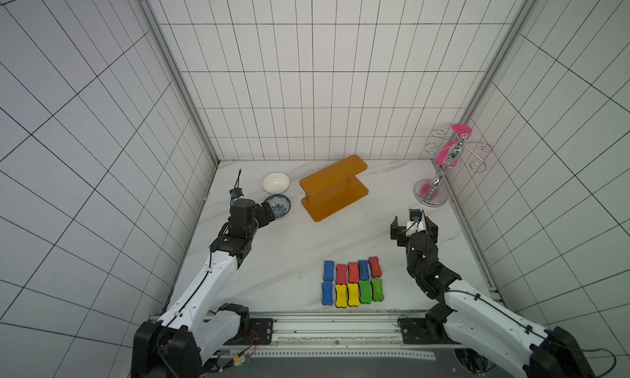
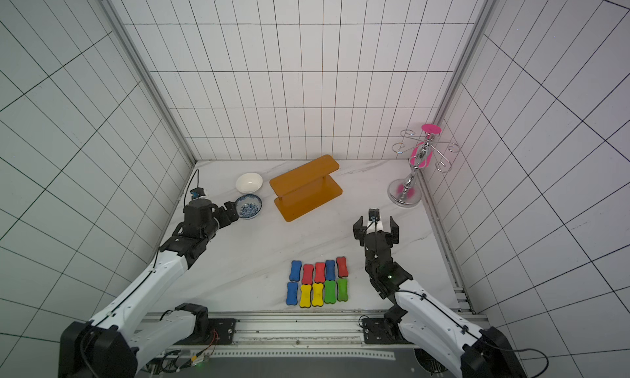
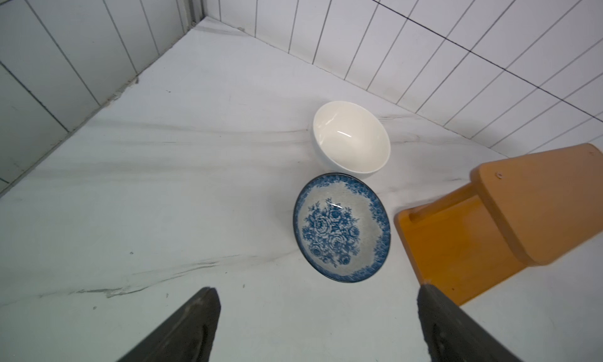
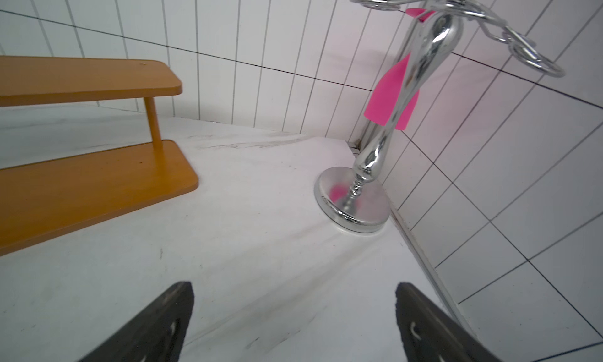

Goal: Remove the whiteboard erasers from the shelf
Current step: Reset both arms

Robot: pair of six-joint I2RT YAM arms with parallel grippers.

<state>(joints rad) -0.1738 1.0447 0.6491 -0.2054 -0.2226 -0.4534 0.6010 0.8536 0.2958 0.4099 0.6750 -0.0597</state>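
Observation:
Several whiteboard erasers, blue, red, yellow and green, lie in two tidy rows on the marble table near its front edge. The orange-brown shelf stands at the back middle, and both of its boards are bare. My left gripper hovers open over the table beside a blue patterned dish, holding nothing. My right gripper is open and holds nothing, above the table to the right of the shelf and behind the erasers.
A white bowl and a blue patterned dish sit left of the shelf. A chrome hook stand with a pink piece stands in the back right corner. Tiled walls enclose three sides.

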